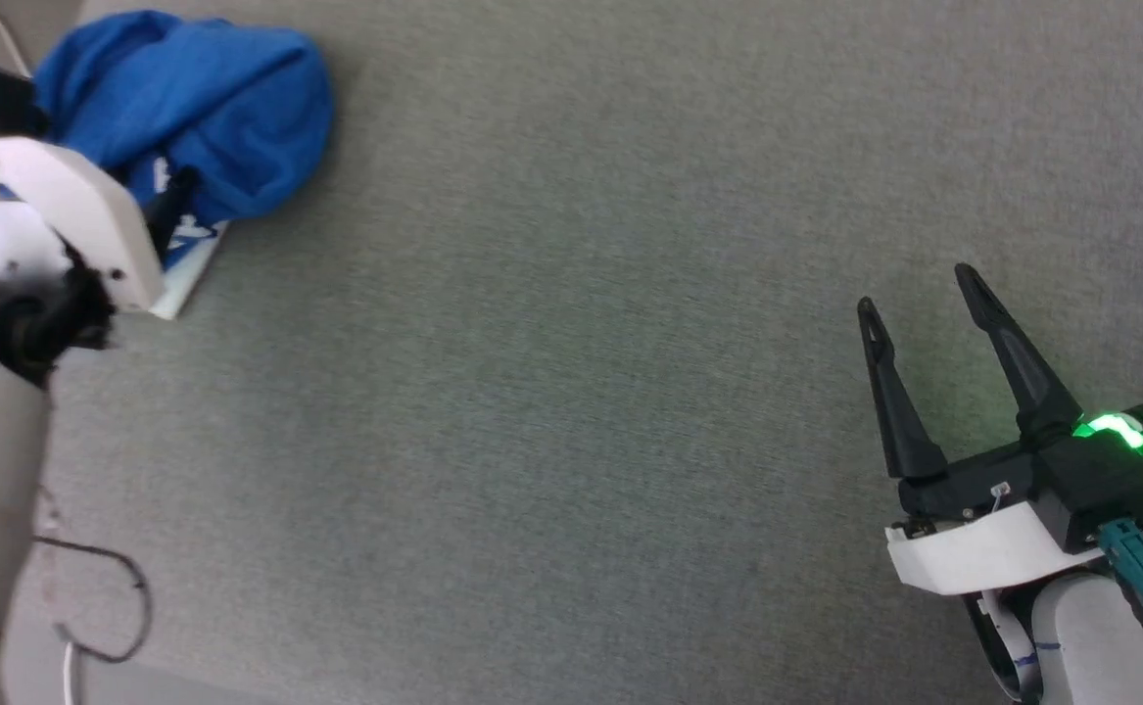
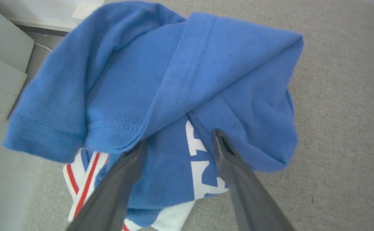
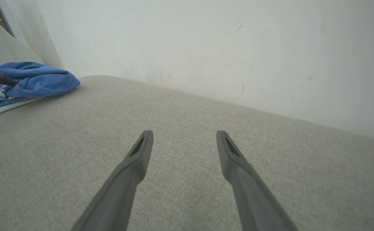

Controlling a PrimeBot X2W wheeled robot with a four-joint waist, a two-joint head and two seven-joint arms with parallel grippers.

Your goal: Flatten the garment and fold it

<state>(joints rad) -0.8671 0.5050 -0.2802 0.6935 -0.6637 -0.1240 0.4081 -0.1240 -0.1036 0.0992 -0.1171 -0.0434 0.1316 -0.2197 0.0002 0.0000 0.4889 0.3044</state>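
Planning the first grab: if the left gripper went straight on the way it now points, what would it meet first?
The crumpled blue T-shirt: the open left gripper points straight into its bunched folds. Its fingertips look very near the cloth, perhaps touching; depth is unclear.

Overhead head view and close left wrist view share garment.
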